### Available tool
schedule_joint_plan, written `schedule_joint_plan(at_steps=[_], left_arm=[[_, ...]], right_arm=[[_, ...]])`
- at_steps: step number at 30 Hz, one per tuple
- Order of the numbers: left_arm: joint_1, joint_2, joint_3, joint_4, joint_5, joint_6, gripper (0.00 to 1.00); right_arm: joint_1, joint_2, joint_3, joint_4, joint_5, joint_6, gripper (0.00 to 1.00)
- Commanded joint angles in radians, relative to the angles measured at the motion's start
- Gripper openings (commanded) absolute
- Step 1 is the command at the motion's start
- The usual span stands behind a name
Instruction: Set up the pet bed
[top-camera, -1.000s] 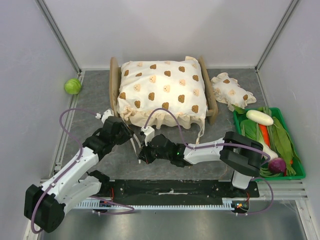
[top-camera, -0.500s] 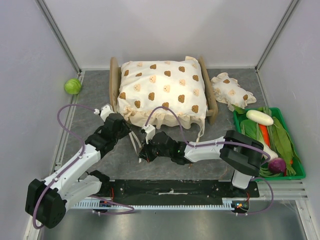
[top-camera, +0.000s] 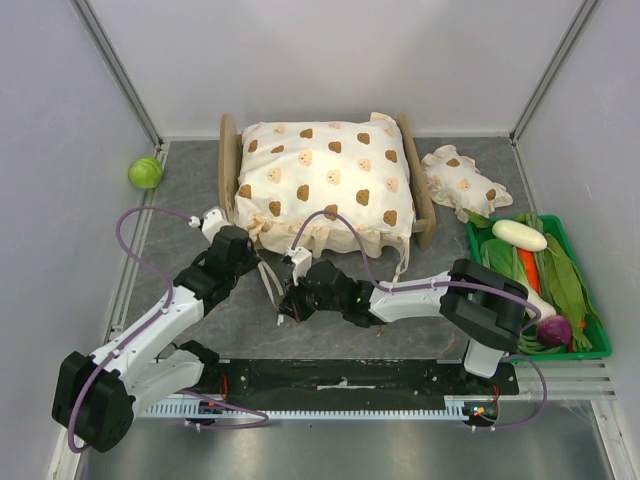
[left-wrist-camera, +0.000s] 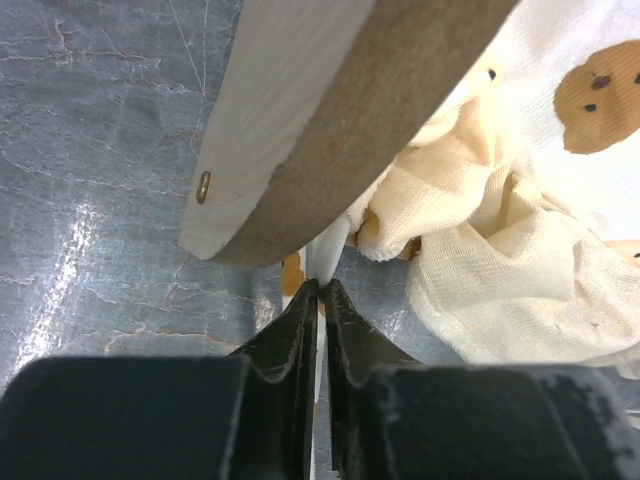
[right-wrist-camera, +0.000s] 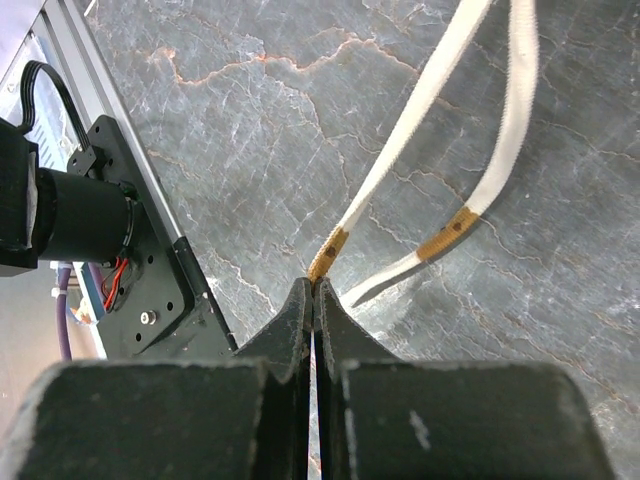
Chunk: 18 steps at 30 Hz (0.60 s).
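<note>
Left jaws: I saw them pinched on one tie (left-wrist-camera: 322, 262), by the pet bed (top-camera: 227, 165) lower-left corner.
Right jaws: clamped on second tie (right-wrist-camera: 415, 115), farther below.

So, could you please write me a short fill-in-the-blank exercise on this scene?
The frilled pillow lies to the ____ of the pet bed.
The left gripper and right gripper are each shut on a ____ of the cushion.
The vegetables lie in a ____ tray.
Missing: right, tie, green.
</note>
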Motion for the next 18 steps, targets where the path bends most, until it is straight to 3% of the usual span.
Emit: schedule_joint_plan(at_steps=[1,6,9,13,18], left_arm=[[0.005,-0.02,-0.002,0.013,-0.039,0.054,0.08],[0.005,-0.078,-0.013,-0.024,-0.013,0.064,0.06],[0.005,-0.112,-0.019,-0.044,-0.002,0.069,0.14],[0.005,-0.13,-0.046,-0.015,0.015,0.067,0.37],[0.005,-0.091,-0.068,0.015,0.05,0.031,0.43]], right_arm=[[-0.02,-0.037,0.014,0.027,-0.024,0.001,0.0],[-0.045,-0.04,0.02,0.032,-0.042,0.006,0.0],[-0.049,-0.043,0.026,0.032,-0.044,0.009,0.0],[-0.051,-0.042,0.032,0.032,-0.057,0.009,0.0],[-0.049,-0.048,0.023,0.038,-0.062,0.018,0.0]])
